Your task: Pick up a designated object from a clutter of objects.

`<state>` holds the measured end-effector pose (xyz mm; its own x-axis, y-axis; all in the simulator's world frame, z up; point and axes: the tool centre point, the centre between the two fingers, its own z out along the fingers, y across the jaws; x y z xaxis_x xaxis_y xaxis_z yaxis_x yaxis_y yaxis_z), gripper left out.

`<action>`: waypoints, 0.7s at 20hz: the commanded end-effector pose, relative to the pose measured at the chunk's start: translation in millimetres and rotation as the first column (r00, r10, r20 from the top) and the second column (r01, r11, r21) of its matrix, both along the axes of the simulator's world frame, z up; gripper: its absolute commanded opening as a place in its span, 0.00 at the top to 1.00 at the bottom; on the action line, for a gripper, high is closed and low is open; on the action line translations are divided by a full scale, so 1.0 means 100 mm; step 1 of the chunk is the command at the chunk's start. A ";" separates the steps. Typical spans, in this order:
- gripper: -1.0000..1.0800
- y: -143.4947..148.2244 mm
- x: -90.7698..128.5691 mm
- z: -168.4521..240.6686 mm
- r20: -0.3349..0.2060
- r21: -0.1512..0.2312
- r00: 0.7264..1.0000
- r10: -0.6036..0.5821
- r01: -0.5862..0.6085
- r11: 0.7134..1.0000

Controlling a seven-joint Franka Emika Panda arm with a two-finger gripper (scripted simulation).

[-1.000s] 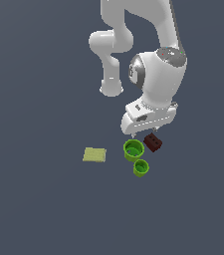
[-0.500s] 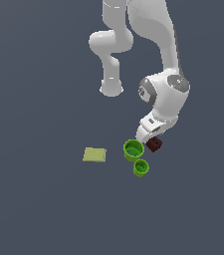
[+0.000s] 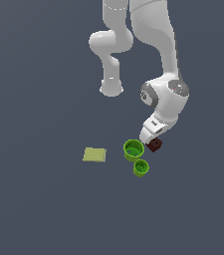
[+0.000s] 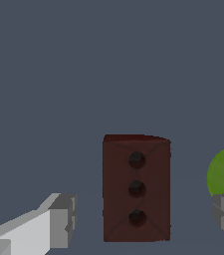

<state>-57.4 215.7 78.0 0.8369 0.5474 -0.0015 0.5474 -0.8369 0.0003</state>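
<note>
you've got the approach mostly done — the gripper (image 4: pixel 143 219) sits low over the dark brown block (image 4: pixel 136 188), its jaws spread wide with one finger (image 4: pixel 58 219) to each side of it and a clear gap both ways, so nothing is gripped. in the exterior view the block (image 3: pixel 155 145) lies right of centre, just below the arm's wrist and just beside the larger green cup (image 3: pixel 133 149); the smaller green cup (image 3: pixel 141 168) is just below that, and the flat yellow-green square (image 3: pixel 94 155) lies well apart to the left. what's left for you, by my reading — settle lower, close on the block, then lift it clear.
</note>
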 end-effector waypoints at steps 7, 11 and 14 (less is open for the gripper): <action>0.04 0.00 -0.01 -0.19 0.001 0.000 1.000 0.001 -0.001 1.000; 0.04 0.00 -0.01 -0.38 0.001 0.001 1.000 0.002 -0.002 1.000; 0.04 0.00 -0.01 -0.47 0.001 0.001 1.000 0.003 -0.003 1.000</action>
<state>-56.5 219.3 41.1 0.8340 0.5517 0.0093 0.5517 -0.8340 0.0017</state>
